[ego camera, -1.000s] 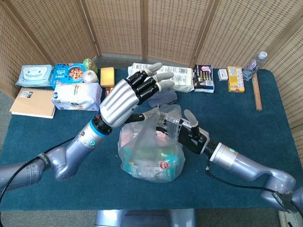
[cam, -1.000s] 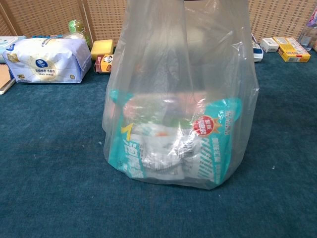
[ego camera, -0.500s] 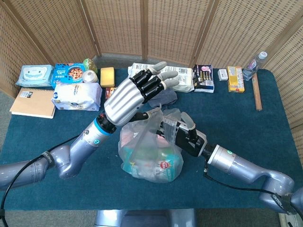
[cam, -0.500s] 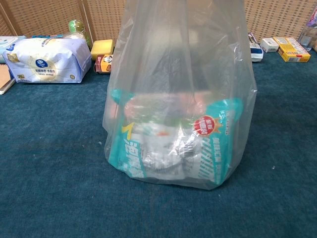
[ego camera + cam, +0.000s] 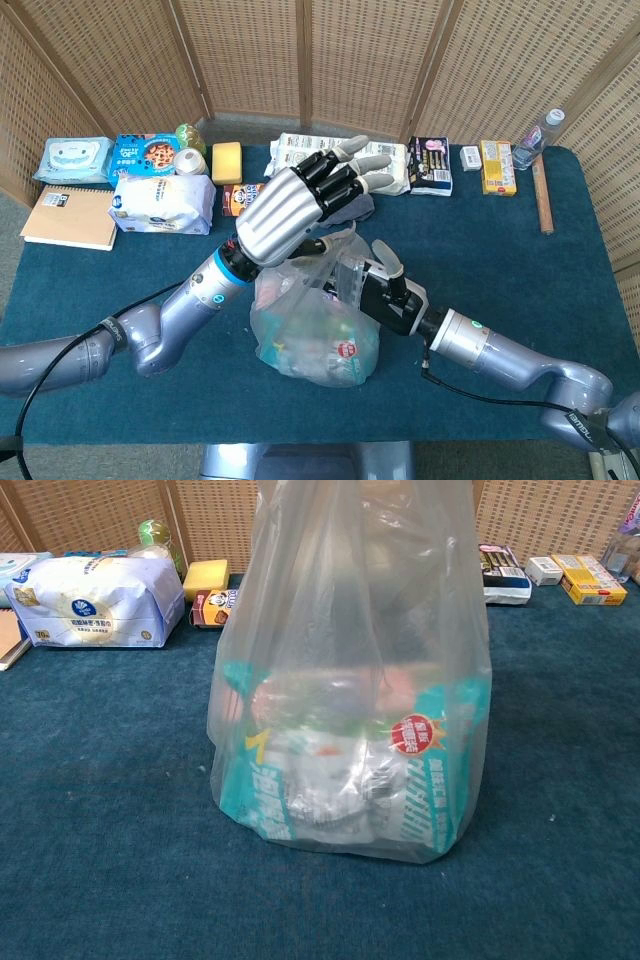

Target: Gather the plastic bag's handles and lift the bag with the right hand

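Wicker screens backed the tabletop [image 5: 120, 300] where the right robot hand [image 5: 385, 295] gripped the bag [image 5: 315, 330] top; the left robot hand [image 5: 300, 205] hovered, fingers spread.

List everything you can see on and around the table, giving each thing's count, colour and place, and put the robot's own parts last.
plastic bag: 1, clear, full of packets, table centre
table: 1, dark teal cloth top
notebook: 1, tan, far left edge
tissue pack: 1, white and blue, beside the notebook
wipes pack: 1, pale blue, back left
sponge: 1, yellow, back
yellow box: 1, back right
water bottle: 1, clear, back right corner
wooden stick: 1, right edge
left hand: 1, silver and black, open above the bag
right hand: 1, black, at the bag's top, grip unclear
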You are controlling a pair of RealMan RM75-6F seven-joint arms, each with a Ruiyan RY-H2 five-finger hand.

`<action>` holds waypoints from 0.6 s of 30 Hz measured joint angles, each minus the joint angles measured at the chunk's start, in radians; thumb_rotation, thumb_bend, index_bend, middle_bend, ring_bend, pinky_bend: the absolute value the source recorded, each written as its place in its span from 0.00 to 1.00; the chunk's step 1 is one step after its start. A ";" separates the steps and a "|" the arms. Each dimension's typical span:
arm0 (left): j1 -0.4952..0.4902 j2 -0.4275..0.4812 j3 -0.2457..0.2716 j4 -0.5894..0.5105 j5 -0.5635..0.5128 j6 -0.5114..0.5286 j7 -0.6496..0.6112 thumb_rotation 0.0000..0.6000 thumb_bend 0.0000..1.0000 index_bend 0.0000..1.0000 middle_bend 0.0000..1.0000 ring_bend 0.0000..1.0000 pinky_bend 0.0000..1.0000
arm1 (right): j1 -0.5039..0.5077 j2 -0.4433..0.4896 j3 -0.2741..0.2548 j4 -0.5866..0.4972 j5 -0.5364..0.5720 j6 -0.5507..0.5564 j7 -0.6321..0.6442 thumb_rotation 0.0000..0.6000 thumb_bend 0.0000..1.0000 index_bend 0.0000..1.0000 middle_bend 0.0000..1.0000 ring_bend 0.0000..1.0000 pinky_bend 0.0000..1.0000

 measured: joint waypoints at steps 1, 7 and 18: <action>-0.002 -0.002 0.002 0.001 0.003 -0.001 0.000 1.00 0.15 0.15 0.16 0.05 0.21 | 0.000 -0.001 0.002 -0.001 0.005 -0.001 0.000 0.11 0.17 0.11 0.13 0.00 0.00; -0.007 -0.004 0.007 -0.007 0.022 0.006 -0.002 1.00 0.15 0.15 0.16 0.05 0.21 | 0.001 -0.005 0.015 -0.007 0.036 -0.008 -0.011 0.11 0.17 0.11 0.13 0.00 0.00; -0.002 0.013 0.011 -0.029 0.031 0.012 -0.001 1.00 0.14 0.13 0.15 0.04 0.20 | -0.003 -0.020 0.051 -0.018 0.096 -0.032 -0.046 0.11 0.17 0.11 0.14 0.00 0.00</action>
